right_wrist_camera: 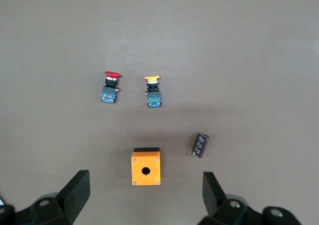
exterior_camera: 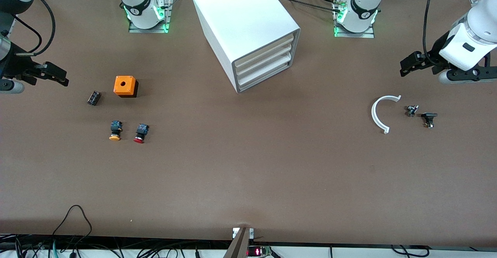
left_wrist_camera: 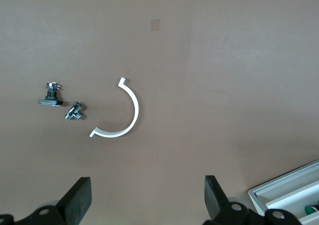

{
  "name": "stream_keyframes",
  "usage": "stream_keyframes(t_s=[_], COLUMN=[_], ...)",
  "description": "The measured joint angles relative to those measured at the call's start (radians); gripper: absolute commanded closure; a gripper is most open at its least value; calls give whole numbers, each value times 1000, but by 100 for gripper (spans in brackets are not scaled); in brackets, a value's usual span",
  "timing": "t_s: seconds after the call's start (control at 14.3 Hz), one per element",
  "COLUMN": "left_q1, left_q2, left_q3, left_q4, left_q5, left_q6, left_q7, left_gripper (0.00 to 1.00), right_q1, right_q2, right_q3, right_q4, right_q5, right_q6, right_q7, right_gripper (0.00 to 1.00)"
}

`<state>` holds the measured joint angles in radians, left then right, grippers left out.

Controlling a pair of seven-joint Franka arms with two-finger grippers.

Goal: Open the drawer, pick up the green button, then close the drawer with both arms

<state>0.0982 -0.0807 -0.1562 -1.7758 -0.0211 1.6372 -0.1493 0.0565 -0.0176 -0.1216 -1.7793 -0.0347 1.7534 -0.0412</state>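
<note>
The white cabinet (exterior_camera: 244,21) stands at the middle of the table near the robots' bases. Its three drawers are shut; the lowest drawer (exterior_camera: 264,75) sits flush with the two above it. A corner of the cabinet front also shows in the left wrist view (left_wrist_camera: 279,192), with a bit of green in it that I cannot identify. The green-capped button is hidden. My left gripper (exterior_camera: 411,64) (left_wrist_camera: 147,205) is open and empty, up in the air at the left arm's end of the table. My right gripper (exterior_camera: 52,73) (right_wrist_camera: 146,200) is open and empty, over the right arm's end.
Near the right gripper lie an orange box with a round hole (exterior_camera: 124,85) (right_wrist_camera: 145,166), a dark capacitor (exterior_camera: 93,97), a yellow-capped button (exterior_camera: 115,130) and a red-capped button (exterior_camera: 140,133). Below the left gripper lie a white half ring (exterior_camera: 380,114) (left_wrist_camera: 124,115) and two small metal parts (exterior_camera: 421,114).
</note>
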Motion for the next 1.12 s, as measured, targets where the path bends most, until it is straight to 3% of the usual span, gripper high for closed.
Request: stream_keyframes(t_s=[1.12], left_q1=[-5], left_q2=[47], left_q3=[-9], left_q4=[0], left_q5=[0], left_q6=[5], left_q7=[16], left_gripper=[0], right_q1=[0], right_q2=[0], right_q3=[1], right_q4=[-4], right_q5=[0], right_q6=[3], right_q7=[-5], right_gripper=[0])
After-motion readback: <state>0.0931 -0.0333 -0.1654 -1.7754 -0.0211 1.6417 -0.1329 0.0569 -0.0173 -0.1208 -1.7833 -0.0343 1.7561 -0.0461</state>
